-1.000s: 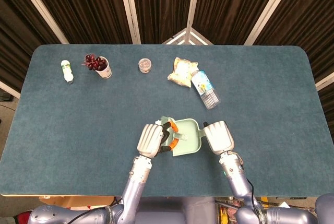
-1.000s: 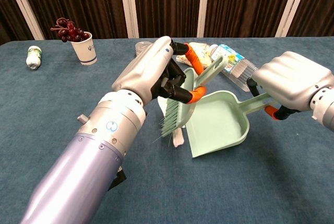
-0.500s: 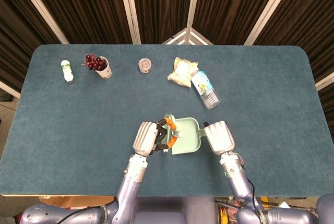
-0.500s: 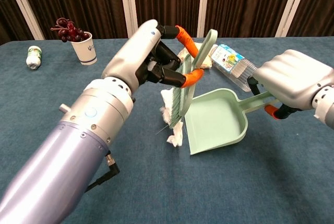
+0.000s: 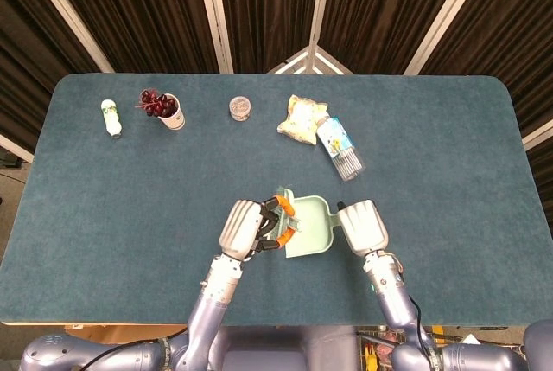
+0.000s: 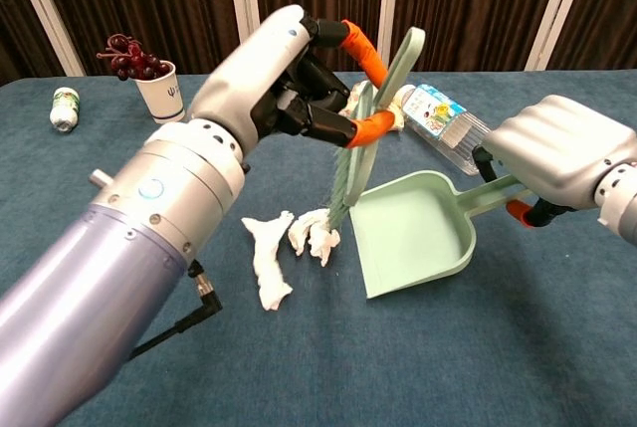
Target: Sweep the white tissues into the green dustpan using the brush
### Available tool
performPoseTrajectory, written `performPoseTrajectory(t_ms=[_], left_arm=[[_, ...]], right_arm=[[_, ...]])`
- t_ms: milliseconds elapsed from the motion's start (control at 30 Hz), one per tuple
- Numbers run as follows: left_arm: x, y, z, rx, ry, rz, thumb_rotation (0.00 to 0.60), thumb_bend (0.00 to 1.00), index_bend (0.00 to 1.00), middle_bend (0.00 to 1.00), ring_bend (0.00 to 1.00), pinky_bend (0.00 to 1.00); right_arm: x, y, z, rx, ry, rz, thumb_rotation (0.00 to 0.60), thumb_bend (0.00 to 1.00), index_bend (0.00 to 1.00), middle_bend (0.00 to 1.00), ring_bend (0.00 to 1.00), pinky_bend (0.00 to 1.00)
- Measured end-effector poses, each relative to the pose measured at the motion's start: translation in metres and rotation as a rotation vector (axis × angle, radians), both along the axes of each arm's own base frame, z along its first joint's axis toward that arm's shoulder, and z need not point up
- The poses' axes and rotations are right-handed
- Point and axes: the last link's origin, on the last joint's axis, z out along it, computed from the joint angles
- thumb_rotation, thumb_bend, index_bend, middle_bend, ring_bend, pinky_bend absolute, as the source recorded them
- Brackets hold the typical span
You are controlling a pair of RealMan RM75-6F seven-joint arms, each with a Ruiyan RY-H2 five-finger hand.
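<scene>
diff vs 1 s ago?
The left hand swung the brush more upright and lifted it a little, still at the dustpan's left edge; the tissues now lie uncovered on the table. The right hand still holds the dustpan handle, unmoved.

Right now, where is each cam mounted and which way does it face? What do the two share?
Head view: high above the near table edge, looking straight down at the blue table; both forearms, left hand and right hand show.
Chest view: low at the robot's front, looking forward across the table to the curtains; the left forearm fills the foreground, the right hand sits at the right edge.
Shared: both hands, brush, dustpan, cup of grapes, clear bottle. The tissues show plainly only from the chest.
</scene>
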Motion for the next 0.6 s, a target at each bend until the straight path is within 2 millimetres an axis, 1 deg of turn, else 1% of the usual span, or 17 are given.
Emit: performPoseTrajectory(t_ms=[167, 300, 433, 600], left_arm=[[-0.009, 0.002, 0.014, 0.041, 0.101, -0.021, 0.6, 0.64, 0.79, 1.0, 1.0, 1.0], [-0.026, 0.006, 0.025, 0.067, 0.218, -0.014, 0.6, 0.64, 0.79, 1.0, 1.0, 1.0], [-0.043, 0.009, 0.03, 0.061, 0.295, 0.017, 0.6, 0.64, 0.79, 1.0, 1.0, 1.0], [-0.063, 0.007, 0.031, 0.035, 0.349, 0.047, 0.6, 0.64, 0.79, 1.0, 1.0, 1.0]], right_arm=[[-0.001, 0.0, 0.0, 0.004, -0.002, -0.003, 0.6, 0.5, 0.7, 0.85, 0.82, 0.81], [0.0, 0.001, -0.002, 0.007, -0.008, -0.002, 0.6, 0.5, 0.7, 0.85, 0.82, 0.81], [-0.001, 0.002, -0.003, 0.013, -0.006, -0.003, 0.6, 0.5, 0.7, 0.85, 0.82, 0.81], [-0.002, 0.004, -0.005, 0.031, -0.006, -0.003, 0.6, 0.5, 0.7, 0.85, 0.82, 0.81]])
